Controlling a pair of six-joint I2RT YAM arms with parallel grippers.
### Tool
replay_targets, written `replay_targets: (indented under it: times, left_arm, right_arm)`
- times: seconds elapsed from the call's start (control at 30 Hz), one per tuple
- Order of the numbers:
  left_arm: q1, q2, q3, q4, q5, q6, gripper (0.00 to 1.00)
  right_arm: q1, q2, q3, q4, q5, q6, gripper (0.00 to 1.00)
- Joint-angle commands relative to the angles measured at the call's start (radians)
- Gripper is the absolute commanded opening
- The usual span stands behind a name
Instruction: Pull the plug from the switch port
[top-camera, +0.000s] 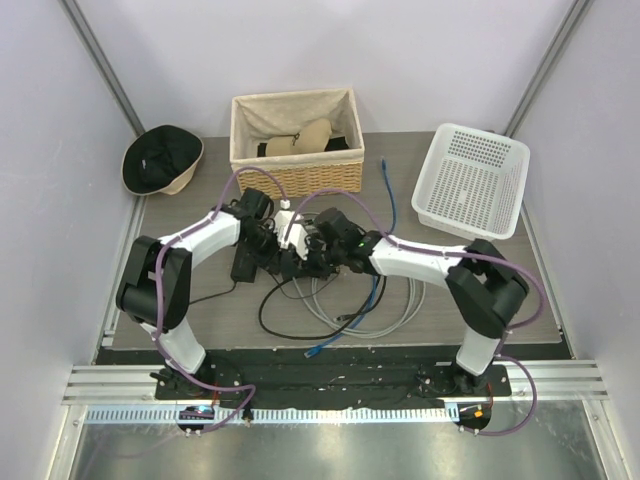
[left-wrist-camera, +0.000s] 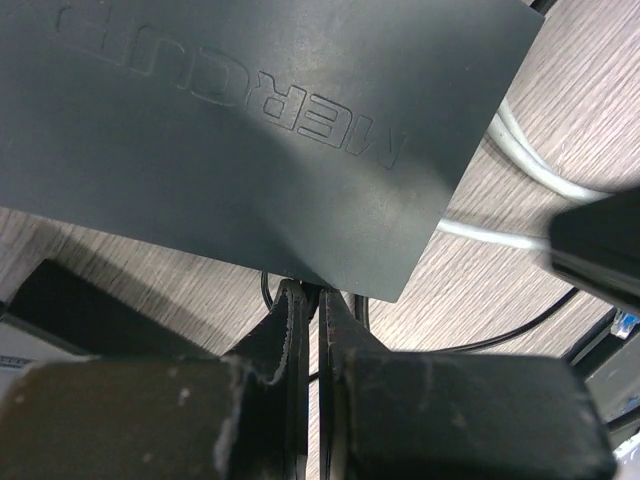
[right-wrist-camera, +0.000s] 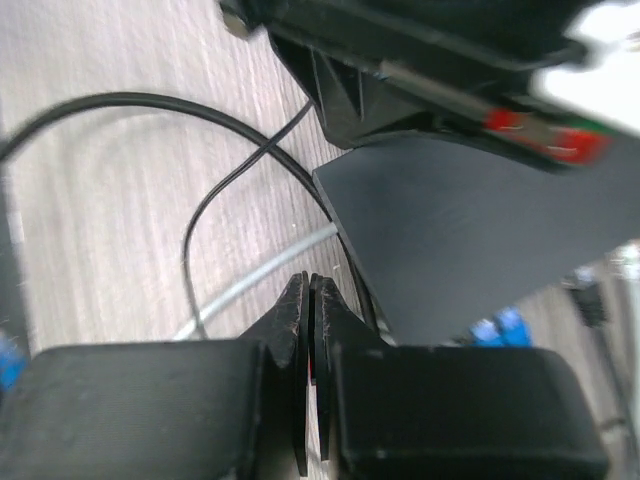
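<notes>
**A:** Where is the switch port?

**B:** On a narrow edge of the flat, matte black rectangular switch box (left-wrist-camera: 250, 130). The box is in the middle of the wood-grain counter (left-wrist-camera: 520, 290), just near of the basket, where the two wrists meet. No view shows the port itself. I also can't tell whether the box lies flat or is tipped up.

**A:** So is the plug out?

**B:** I can't see a plug. A pale grey cable (left-wrist-camera: 490, 235) crosses the counter and meets the box's right edge, where it disappears. My judgement is that it is seated and the pull is not yet done.

**A:** And the claws?

**B:** The left claw (left-wrist-camera: 310, 295) is at the box's near corner with its fingers drawn in to a thin slit. Dark cord shows on either side of the tips, but I can't tell whether any of it is pinched. The right claw (right-wrist-camera: 310, 285) is closed just as tightly beside another corner of the box. The grey cable and a black cord (right-wrist-camera: 130, 97) pass beyond its tips, and nothing is plainly held.

**A:** What is left to do?

**B:** As I read it, nearly all of it. One claw has to steady the box while the other takes the plug at the port and draws it straight out.

**A:** What else is around?

**B:** A smaller black block (top-camera: 245, 262) lies just left of the box. Loose loops of grey cable (top-camera: 360, 315) lie on the near side. The cloth-lined woven wicker basket (top-camera: 300, 178) is on the far side. A white perforated plastic basket (top-camera: 470, 180) is far right, and a black-and-tan hat (top-camera: 160, 160) is far left.
</notes>
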Motion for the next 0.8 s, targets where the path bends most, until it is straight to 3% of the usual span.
replay_targets:
  times: [0.0,0.17,0.43,0.6,0.77]
  left_arm:
    - [0.003,-0.002,-0.040,0.088,-0.028,-0.046,0.00]
    - [0.004,-0.019,-0.057,0.078,-0.019,-0.051,0.00]
    - [0.004,0.012,-0.043,0.022,0.081,-0.053,0.00]
    - [0.004,0.038,-0.020,-0.020,0.142,-0.043,0.00]
    - [0.006,0.087,0.023,-0.104,0.214,-0.028,0.00]
  right_arm:
    - [0.008,0.095,0.065,0.093,0.124,0.030,0.01]
    - [0.010,0.151,0.085,0.153,0.140,0.096,0.01]
    - [0.008,0.040,0.060,0.192,0.146,0.143,0.01]
    - [0.013,0.056,0.000,0.278,0.264,0.095,0.02]
    - [0.019,0.111,-0.003,0.302,0.284,0.009,0.01]
